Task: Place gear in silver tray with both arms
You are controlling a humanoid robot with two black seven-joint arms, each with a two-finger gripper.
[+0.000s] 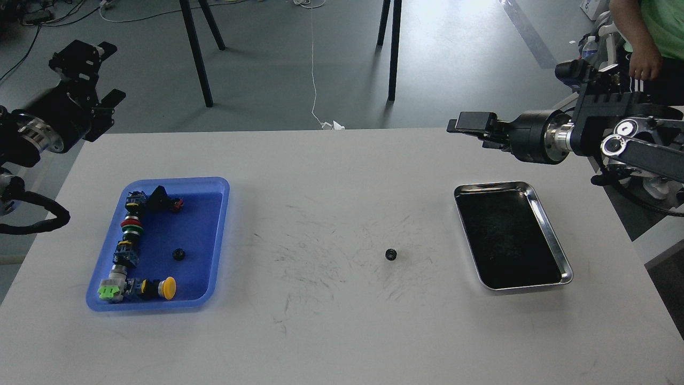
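A small black gear (pixel 391 254) lies on the white table (pixel 342 331), left of the silver tray (pixel 491 186). The tray is shiny, with a dark bottom and nothing in it. My right gripper (pixel 466 130) hovers over the table's far right, above and behind the tray, pointing left. Its fingers look apart and hold nothing. My left gripper (pixel 99 75) is raised beyond the table's far left corner, open and empty. A second small black gear (pixel 178 254) lies in the blue tray (pixel 219 235).
The blue tray at the left also holds several coloured push buttons and switches (pixel 130 235). A person (pixel 646 48) stands at the far right behind my right arm. Chair legs (pixel 393 48) stand beyond the table.
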